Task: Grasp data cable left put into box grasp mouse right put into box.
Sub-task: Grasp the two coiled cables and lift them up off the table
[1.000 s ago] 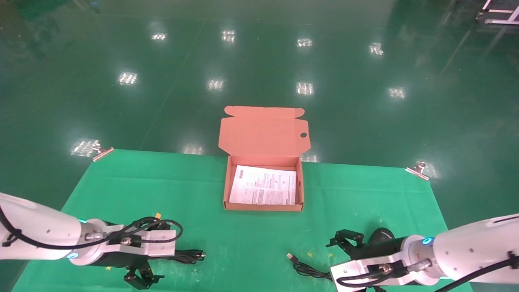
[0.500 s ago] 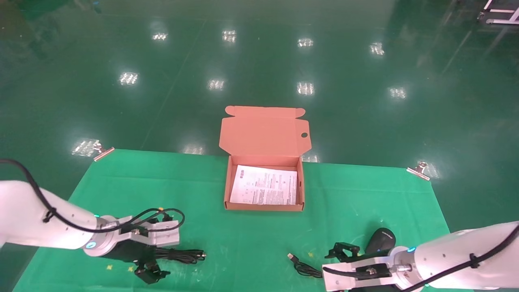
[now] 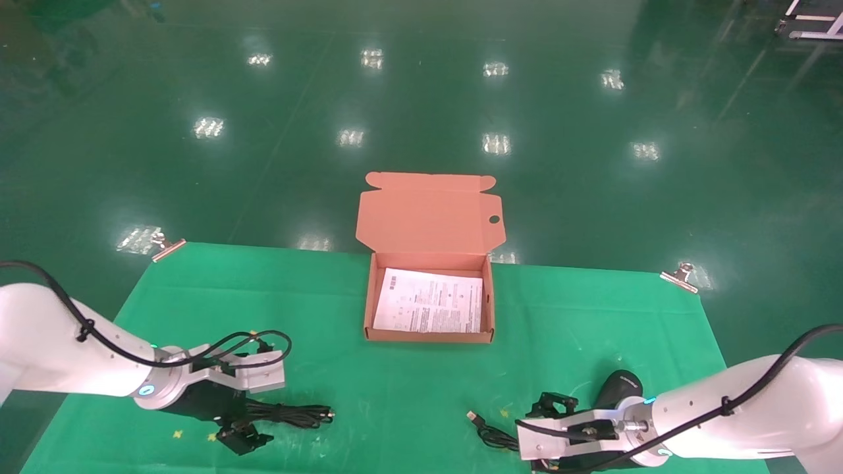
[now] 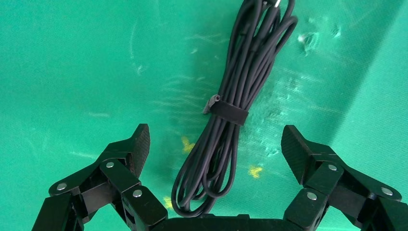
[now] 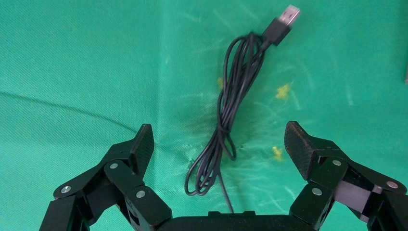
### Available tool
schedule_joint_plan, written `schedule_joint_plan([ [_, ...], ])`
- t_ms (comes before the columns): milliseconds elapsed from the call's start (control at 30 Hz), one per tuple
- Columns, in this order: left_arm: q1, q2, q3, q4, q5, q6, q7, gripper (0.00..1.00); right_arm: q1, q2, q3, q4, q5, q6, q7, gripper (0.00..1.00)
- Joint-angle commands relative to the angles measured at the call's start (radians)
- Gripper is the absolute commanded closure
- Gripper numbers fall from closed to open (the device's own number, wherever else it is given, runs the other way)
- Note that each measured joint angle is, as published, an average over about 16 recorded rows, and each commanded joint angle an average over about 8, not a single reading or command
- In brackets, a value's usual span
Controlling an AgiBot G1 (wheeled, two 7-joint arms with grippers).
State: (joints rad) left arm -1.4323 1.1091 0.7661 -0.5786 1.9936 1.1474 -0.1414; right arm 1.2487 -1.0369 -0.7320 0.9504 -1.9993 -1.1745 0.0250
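Observation:
The data cable, a strapped black bundle, lies on the green cloth at the near left. My left gripper is open and low over the cloth, its fingers either side of the bundle's looped end without touching it. The black mouse sits at the near right, behind my right wrist. Its thin cord trails left to a silver USB plug. My right gripper is open, straddling the loose cord. The orange-brown box stands open at mid-table.
A white printed sheet lies in the box, whose lid stands up at the back. Metal clips pin the cloth's far corners. Green cloth lies between the two arms. Glossy floor lies beyond the table.
Both wrists have sunk lower towards the cloth. The left gripper has shifted onto the cable bundle's end; the right gripper has come almost straight down over the mouse cord.

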Motion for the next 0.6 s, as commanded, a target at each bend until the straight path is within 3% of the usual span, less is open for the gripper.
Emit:
schedule_joint_plan([
  [33,-0.008,0.009,-0.001,0.041,-0.005,-0.009,0.027,0.32,0.003,-0.012,-0.003,-0.035,-0.007,0.015,-0.015,0.24],
  [200,-0.018,0.023,-0.009,0.102,-0.020,-0.026,0.074,0.94,0.005,-0.029,-0.004,-0.082,-0.022,0.055,-0.026,0.86],
  [233,-0.019,0.025,-0.011,0.109,-0.023,-0.030,0.079,1.00,0.005,-0.031,-0.003,-0.087,-0.022,0.059,-0.027,0.99],
  [600,-0.019,0.024,-0.012,0.108,-0.026,-0.030,0.078,1.00,0.005,-0.031,-0.003,-0.086,-0.023,0.060,-0.028,1.00],
])
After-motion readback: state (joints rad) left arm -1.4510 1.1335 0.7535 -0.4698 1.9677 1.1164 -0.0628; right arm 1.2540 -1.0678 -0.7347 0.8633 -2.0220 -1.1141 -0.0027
